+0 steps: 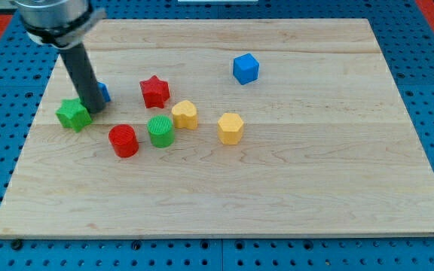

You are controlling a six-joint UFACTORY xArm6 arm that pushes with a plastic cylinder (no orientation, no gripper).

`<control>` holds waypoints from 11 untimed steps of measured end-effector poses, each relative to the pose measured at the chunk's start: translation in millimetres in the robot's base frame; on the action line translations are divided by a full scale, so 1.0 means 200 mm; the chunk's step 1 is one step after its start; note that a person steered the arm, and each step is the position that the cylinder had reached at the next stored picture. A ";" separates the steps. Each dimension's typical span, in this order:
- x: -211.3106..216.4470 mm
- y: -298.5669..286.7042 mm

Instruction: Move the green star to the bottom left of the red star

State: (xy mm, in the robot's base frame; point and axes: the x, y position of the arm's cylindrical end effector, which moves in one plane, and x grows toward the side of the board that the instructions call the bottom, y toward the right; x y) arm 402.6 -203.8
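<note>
Just left of my tip (94, 110), green star (73, 114).

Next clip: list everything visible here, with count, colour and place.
green star: 1, green, view's left, touching my tip
red star: 1, red, upper middle-left
blue block: 1, blue, mostly hidden behind the rod
blue cube: 1, blue, view's top, right of red star
red cylinder: 1, red, below red star
green cylinder: 1, green, right of red cylinder
yellow blocks: 2, yellow, centre
board: 1, wooden
my tip: 1, dark, at green star's upper right
</note>
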 end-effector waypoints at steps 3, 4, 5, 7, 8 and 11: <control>-0.37 -0.16; -0.12 -0.35; 0.14 -0.42; 0.03 -0.19; 0.01 -0.02; 0.32 -0.07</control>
